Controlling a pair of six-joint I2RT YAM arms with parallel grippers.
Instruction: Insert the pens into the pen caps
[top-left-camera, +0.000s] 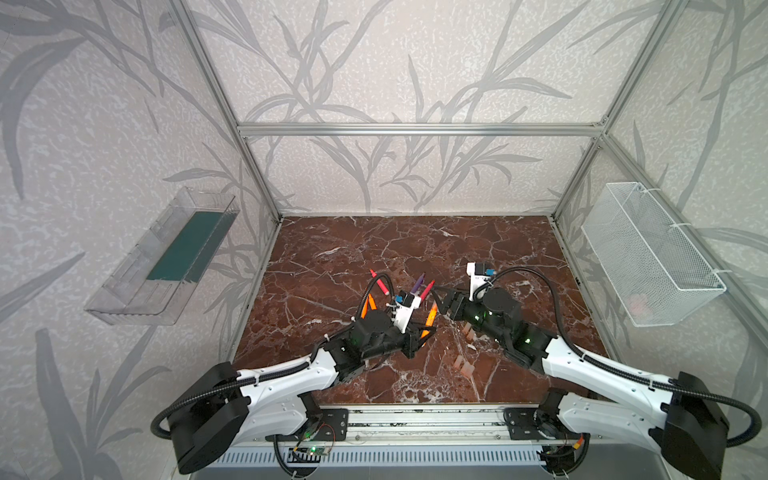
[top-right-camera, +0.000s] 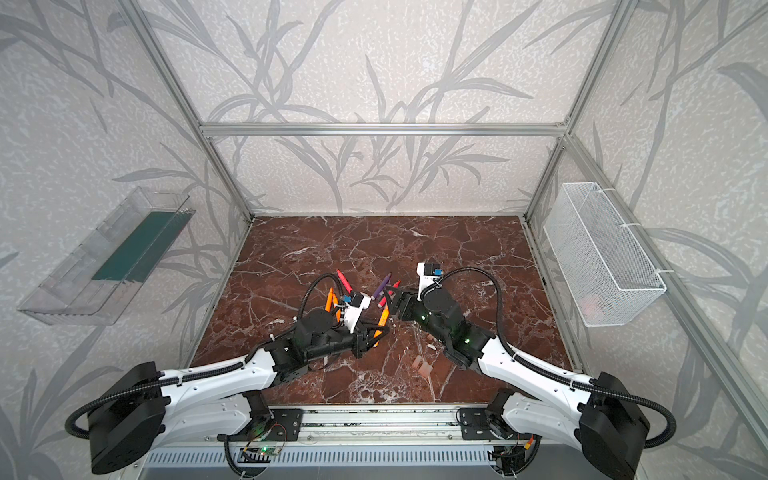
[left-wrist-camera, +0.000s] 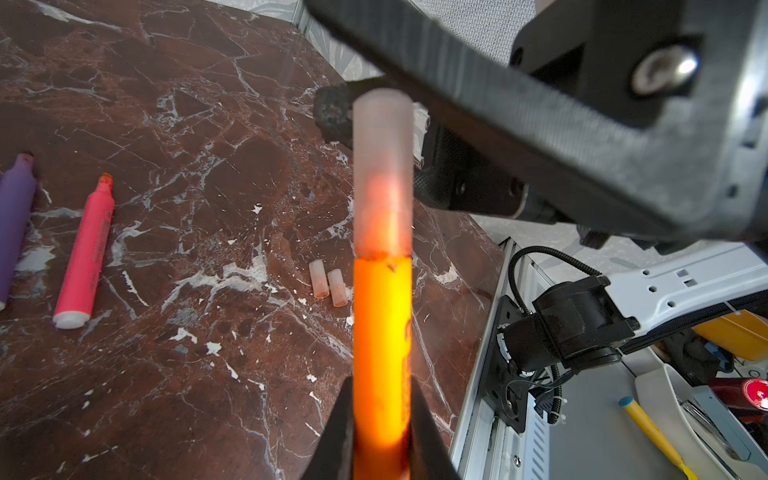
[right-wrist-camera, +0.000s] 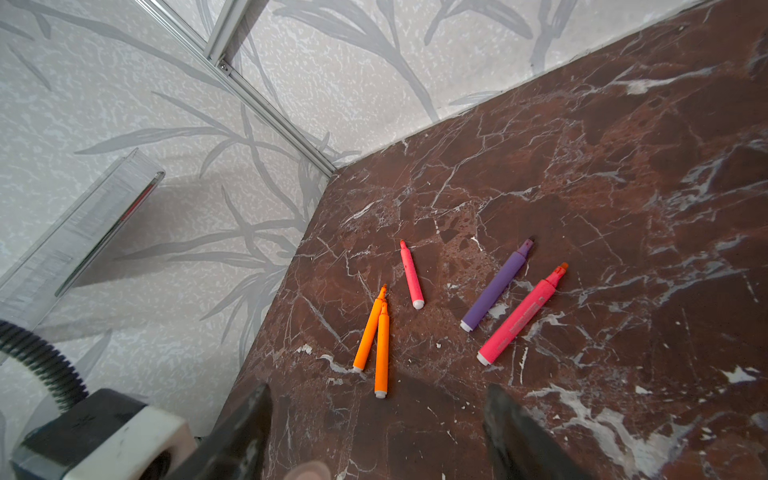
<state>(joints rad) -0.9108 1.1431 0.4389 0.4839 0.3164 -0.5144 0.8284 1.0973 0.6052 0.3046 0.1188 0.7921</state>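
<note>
1. Counter (top-left-camera: 374, 249): red-brown marble with white veins. It carries every loose pen and cap.
2. Wire basket (top-left-camera: 652, 257) hangs on the right wall and clear plastic bin (top-left-camera: 166, 266) on the left wall, both off the counter.
3. Left tool (left-wrist-camera: 381, 386): clenched on the barrel of the held orange pen (left-wrist-camera: 382, 324), which is raised above the middle of the counter with its tip end toward the right tool.
4. Right tool (right-wrist-camera: 376, 419): released, jaws standing wide apart with the end of the held pen's cap between them.
5. Long pink pen (right-wrist-camera: 521, 316) and purple pen (right-wrist-camera: 496, 286) lie side by side on the counter. Dark print runs along the pink barrel, too small to read.
6. Two orange pens (right-wrist-camera: 381, 353) lie in a narrow V, tips touching, with the short pink pen (right-wrist-camera: 411, 274) just beside them.
7. Cap (left-wrist-camera: 383, 174): pale and translucent, seated over the tip of the held orange pen, its rim against the orange barrel. Print on that barrel's edge is unreadable.
8. Two loose caps (left-wrist-camera: 319, 278) lie side by side on the counter, near the front.
</note>
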